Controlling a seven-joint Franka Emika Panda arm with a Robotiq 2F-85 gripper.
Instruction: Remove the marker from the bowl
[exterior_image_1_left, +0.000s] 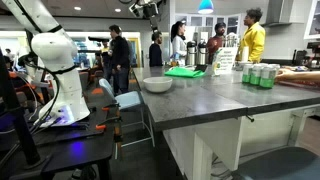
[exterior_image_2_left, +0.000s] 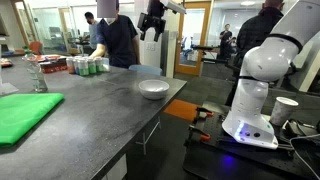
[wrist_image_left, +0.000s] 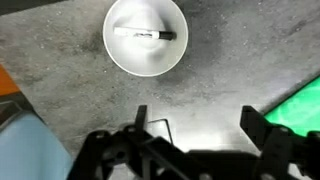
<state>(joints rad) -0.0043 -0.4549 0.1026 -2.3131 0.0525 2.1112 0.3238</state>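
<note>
White bowl (wrist_image_left: 146, 58): 1 | marker (wrist_image_left: 145, 33) inside: 1, lying flat | hand (wrist_image_left: 195, 128): 1, jaws spread, empty, above bowl

The bowl (exterior_image_1_left: 157, 85) hides the marker (wrist_image_left: 145, 33) in both exterior views; the wrist view's bottom edge crops my hand (wrist_image_left: 195, 118).

In the wrist view the marker (wrist_image_left: 146, 33) lies in the bowl (wrist_image_left: 124, 52), on the counter (wrist_image_left: 225, 75) at 12 o'clock. The cloth (wrist_image_left: 301, 107) lies at 4 o'clock from it. In an exterior view, cans (exterior_image_2_left: 87, 66) stand at 10 o'clock from the bowl.
</note>
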